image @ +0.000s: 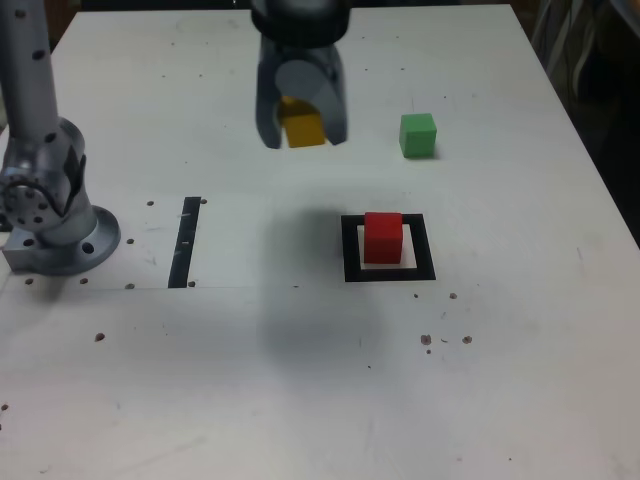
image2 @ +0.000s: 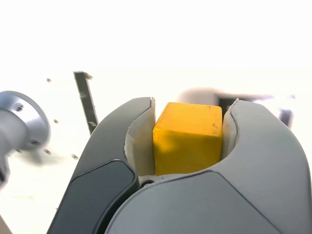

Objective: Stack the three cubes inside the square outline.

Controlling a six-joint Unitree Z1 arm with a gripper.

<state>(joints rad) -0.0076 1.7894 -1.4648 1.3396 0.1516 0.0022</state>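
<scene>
Jaws clamp yellow cube (image: pixel 303 125) on two opposite flat sides, lifted above table (image: pixel 520 400). Cube probably light, stiff, matte, not slippery. Red cube (image: pixel 383 238) inside square outline (image: pixel 350 250); green cube (image: pixel 418 135) far right in exterior view.

Yellow cube (image2: pixel 187 139) matt, slightly scuffed. Gripper (image2: pixel 187 122) smooth grey plastic, pale liners. Arm base (image: pixel 50 215) brushed metal; table (image: pixel 300 400) matt white.
</scene>
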